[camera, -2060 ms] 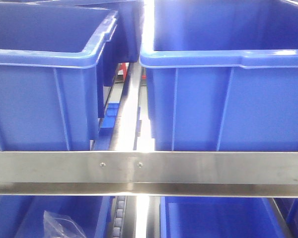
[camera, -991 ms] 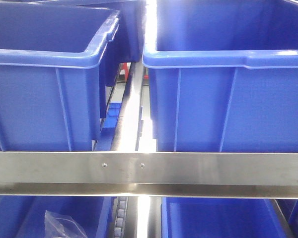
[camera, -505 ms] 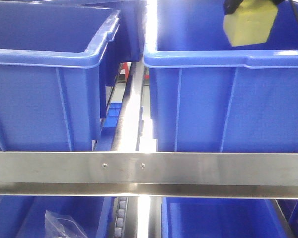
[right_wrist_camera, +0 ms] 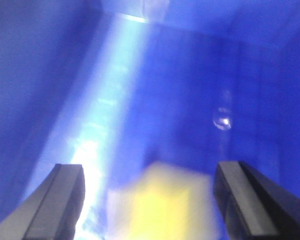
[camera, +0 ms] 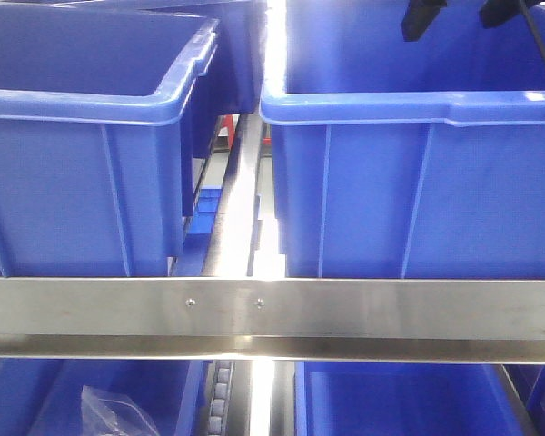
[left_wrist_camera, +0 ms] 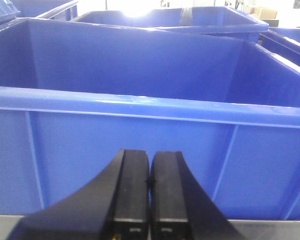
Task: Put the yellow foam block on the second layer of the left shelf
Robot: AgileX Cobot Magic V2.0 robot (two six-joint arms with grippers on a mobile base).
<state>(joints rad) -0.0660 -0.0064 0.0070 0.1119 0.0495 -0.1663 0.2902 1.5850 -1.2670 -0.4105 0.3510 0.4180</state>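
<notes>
I'm looking at a steel shelf rail (camera: 272,309) running across the front view, with blue bins above and below it. On the upper level sit a left bin (camera: 82,173) and a right bin (camera: 418,182), side by side with a narrow gap between them showing a bright metal strip. Under the rail I can see the tops of two more blue bins, and the lower left one holds a crumpled clear plastic bag (camera: 116,411). From the front I can't see into the right bin; only the right gripper (camera: 459,14) shows at the top edge above it, its two dark fingers spread apart with nothing between them. The right wrist view fills that gap: it looks down into the bin's interior, and the yellow foam block (right_wrist_camera: 157,202) shows blurred against the blue floor (right_wrist_camera: 170,100), below and between the splayed fingers, clear of both. Whether the block is resting or not I cannot tell from the blur. The left wrist view shows the left gripper (left_wrist_camera: 149,187) with its fingers pressed together, gripping nothing, in front of a blue bin wall (left_wrist_camera: 140,150).
</notes>
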